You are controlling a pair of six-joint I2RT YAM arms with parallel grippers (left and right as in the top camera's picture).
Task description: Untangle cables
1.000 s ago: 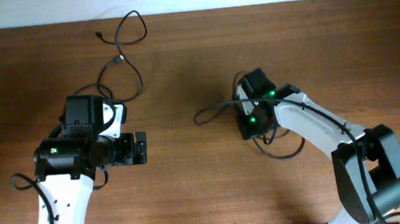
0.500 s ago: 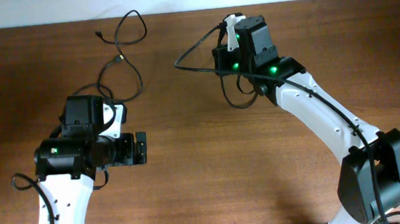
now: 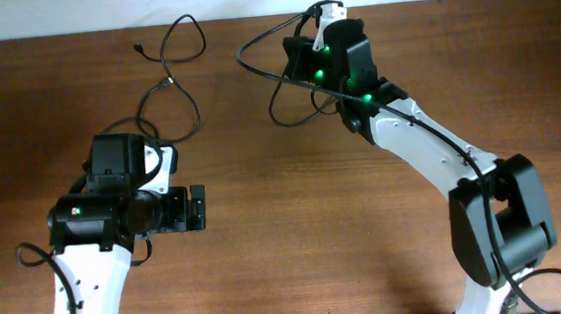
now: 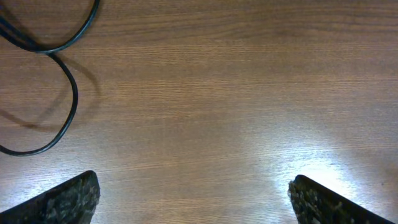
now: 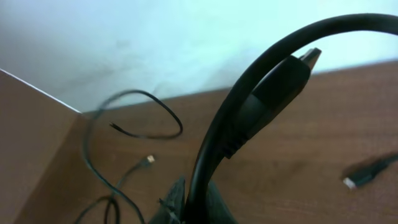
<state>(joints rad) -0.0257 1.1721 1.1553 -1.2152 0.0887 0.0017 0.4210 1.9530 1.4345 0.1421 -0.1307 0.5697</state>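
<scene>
Over at the far edge of the wooden table [image 3: 296, 226], the right gripper [image 3: 300, 63] is clamped tight on a black cable [image 3: 241, 56], which loops out loosely to the left and below the fingers, lifted off the wood. In the right wrist view that black cable [image 5: 249, 118] rises from between the pinching fingers of the right gripper [image 5: 189, 208] and arches overhead. Its plug [image 5: 309, 57], silver at the tip, points up toward the pale wall [image 5: 155, 37]. Another small plug end [image 5: 367, 174] lies on the table to the right. The second cable [image 3: 197, 111] rests flat on the table at the far left, well apart from the held one, curling between the back edge and the left arm; a gold-tipped end [image 5: 148, 160] of it shows in the wrist view. The left gripper [image 3: 196, 208] hangs near the left front of the table with its fingers spread wide, grasping nothing. Its own camera shows the left gripper [image 4: 194, 202] over bare wood, with a loop of the second cable [image 4: 73, 93] lying off to the side.
</scene>
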